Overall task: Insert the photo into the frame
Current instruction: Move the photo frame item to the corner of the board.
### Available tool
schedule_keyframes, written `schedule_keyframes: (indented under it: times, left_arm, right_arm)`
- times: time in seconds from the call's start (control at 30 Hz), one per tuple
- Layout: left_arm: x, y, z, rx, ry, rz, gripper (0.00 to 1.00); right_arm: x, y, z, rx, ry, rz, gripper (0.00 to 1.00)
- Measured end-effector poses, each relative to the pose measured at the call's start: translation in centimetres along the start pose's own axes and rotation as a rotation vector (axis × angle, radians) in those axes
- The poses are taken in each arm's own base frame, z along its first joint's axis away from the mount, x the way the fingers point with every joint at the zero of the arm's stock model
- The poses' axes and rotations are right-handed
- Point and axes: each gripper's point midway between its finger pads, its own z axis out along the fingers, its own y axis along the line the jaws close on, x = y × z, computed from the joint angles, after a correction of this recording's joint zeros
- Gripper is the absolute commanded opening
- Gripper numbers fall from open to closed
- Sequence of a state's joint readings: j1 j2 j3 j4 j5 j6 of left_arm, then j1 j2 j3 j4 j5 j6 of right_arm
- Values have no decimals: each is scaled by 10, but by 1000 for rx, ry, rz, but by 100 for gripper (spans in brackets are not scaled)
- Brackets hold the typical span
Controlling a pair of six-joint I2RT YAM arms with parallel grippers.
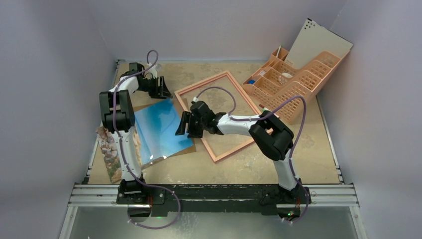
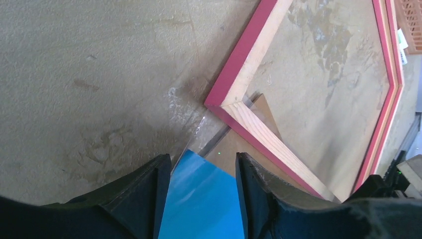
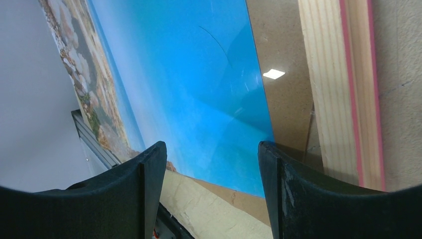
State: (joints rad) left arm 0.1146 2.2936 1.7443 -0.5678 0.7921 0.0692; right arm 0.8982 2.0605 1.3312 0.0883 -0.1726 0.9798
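The photo (image 1: 159,127) lies face up on the left of the table, blue sky toward the frame and rocky shore toward the left wall. It rests on a brown backing board (image 1: 185,146). The frame (image 1: 219,114) lies beside it, pale wood side up, with pink edges. My left gripper (image 1: 161,88) is open over the photo's far corner (image 2: 199,199), near the frame's corner (image 2: 259,47). My right gripper (image 1: 183,125) is open over the photo's right edge (image 3: 189,84), next to the frame's left rail (image 3: 328,74). Neither gripper holds anything.
A peach plastic desk organiser (image 1: 293,84) stands at the back right with a beige board (image 1: 318,45) leaning behind it. The brown board (image 3: 283,99) reaches under the frame's rail. A clear sheet edge (image 2: 201,132) shows by the frame's corner. Grey walls close in on three sides.
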Motion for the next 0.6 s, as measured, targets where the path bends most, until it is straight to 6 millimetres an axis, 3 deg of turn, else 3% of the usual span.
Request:
schedule_keyframes:
  times: [0.6]
  left_arm:
    - [-1, -3, 8, 88, 69, -162, 54]
  right_arm:
    - [7, 11, 6, -62, 55, -9, 70]
